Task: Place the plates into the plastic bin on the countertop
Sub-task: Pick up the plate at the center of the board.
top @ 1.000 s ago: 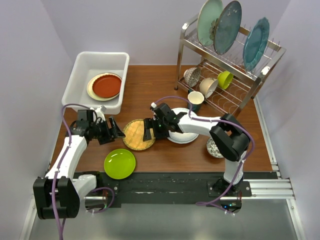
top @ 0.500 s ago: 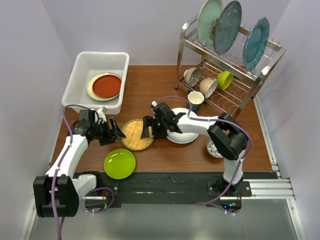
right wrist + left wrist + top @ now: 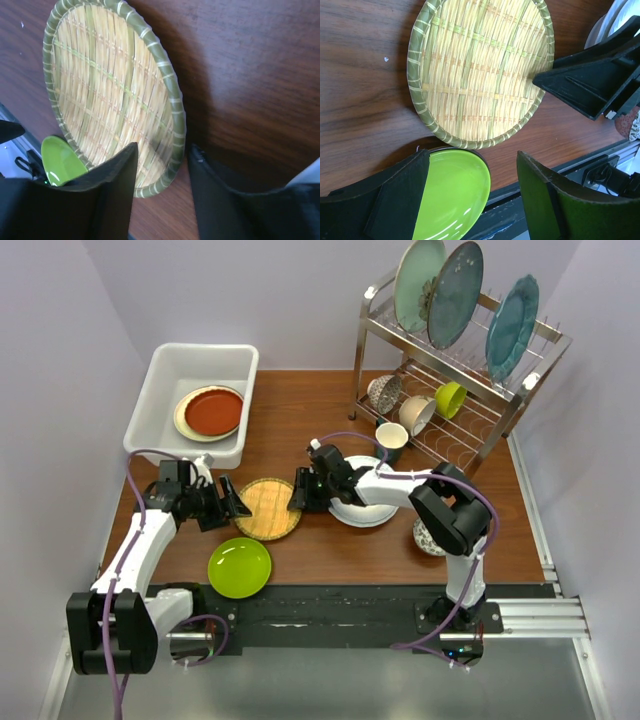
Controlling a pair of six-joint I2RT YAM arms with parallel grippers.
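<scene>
We see the right gripper at the right rim of the woven yellow plate. Its fingers straddle the rim, one over the weave inside and the other on the wood outside. The jaws are partly drawn in, and we cannot tell whether they actually pinch the rim or only bracket it. The left gripper hangs just off the plate's left side with its jaws spread wide and nothing between them. In its wrist view, part of the lime green plate shows below the gap.

The woven plate lies left of the desk's middle, toward the near edge. The lime green plate sits close beside it at the near edge, left of centre. The plastic bin stands at the far left corner and holds the red-brown plate, stacked on the cream plate. The white plate with patterned rim lies near the desk's centre, partly under the right arm.

A steel wire rack fills the far right corner, with teal plates upright on top and small bowls on its lower shelf. A mug stands just in front of it, and a patterned bowl sits near the right arm's base. Pale lilac walls close in on the left, the far side and the right.

Bare wood runs along the far edge between the bin and the rack. A strip of bare wood also separates the bin's near wall from the woven plate.
</scene>
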